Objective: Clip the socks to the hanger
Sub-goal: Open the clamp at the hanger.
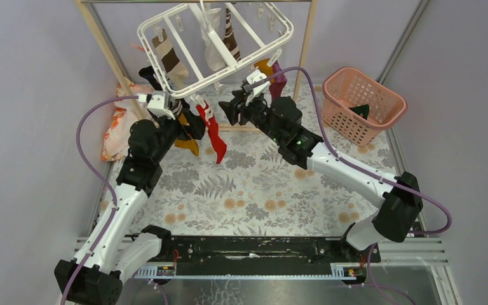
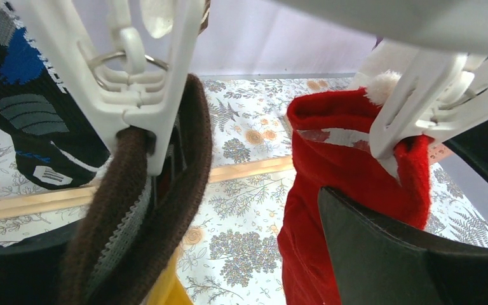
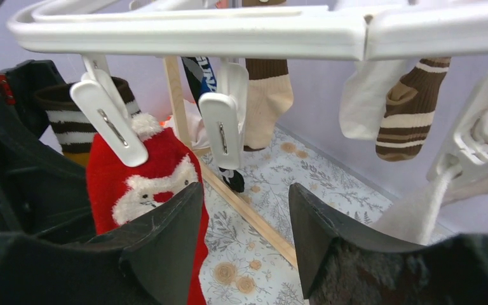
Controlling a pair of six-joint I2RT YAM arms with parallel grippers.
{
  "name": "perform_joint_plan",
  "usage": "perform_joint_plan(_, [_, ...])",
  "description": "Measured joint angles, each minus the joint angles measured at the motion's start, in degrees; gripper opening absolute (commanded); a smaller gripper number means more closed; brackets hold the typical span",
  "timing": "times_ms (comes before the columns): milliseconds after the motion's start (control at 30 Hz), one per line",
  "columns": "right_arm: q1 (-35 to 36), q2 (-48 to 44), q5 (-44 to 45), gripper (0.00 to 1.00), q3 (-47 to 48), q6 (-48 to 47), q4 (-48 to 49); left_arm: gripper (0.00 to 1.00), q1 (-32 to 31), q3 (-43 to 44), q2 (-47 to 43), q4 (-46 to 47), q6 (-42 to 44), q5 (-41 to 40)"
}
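White hanger (image 3: 184,28) hung with socks (image 3: 406,108) — left gripper (image 2: 184,241) jaws wide around a clipped brown sock (image 2: 133,210); right gripper (image 3: 243,197) jaws apart, empty, beside a red sock (image 3: 133,171).

Hanger (image 1: 213,49): hangs tilted from the rack (image 1: 103,44), above the table's (image 1: 248,190) far half.
Socks (image 1: 215,130): clipped under the hanger's rails.
Basket (image 1: 381,121): on the table, far right, right of the rack; one item (image 1: 359,111) inside, possibly a sock.
Cloth (image 1: 115,124): far left, beside the rack's left leg.

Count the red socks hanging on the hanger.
1. The red sock hangs from a clip on the hanger's near edge. Others may be hidden from view.
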Motion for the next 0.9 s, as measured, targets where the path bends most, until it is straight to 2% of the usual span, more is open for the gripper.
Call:
perform_joint_plan(367, [1.6,0.0,-0.1,0.59,0.0,0.0,1.4,0.99,0.0,0.0,-0.1,0.0,0.0,0.0])
perform_joint_plan(567, [1.7,0.7,0.0,0.49,1.0,0.5,2.3,0.99,0.0,0.0,-0.3,0.0,0.0,0.2])
perform_joint_plan(900, [1.7,3.3,0.0,0.45,4.0,1.1,3.5,0.99,0.0,-0.2,-0.3,0.0,0.0,0.3])
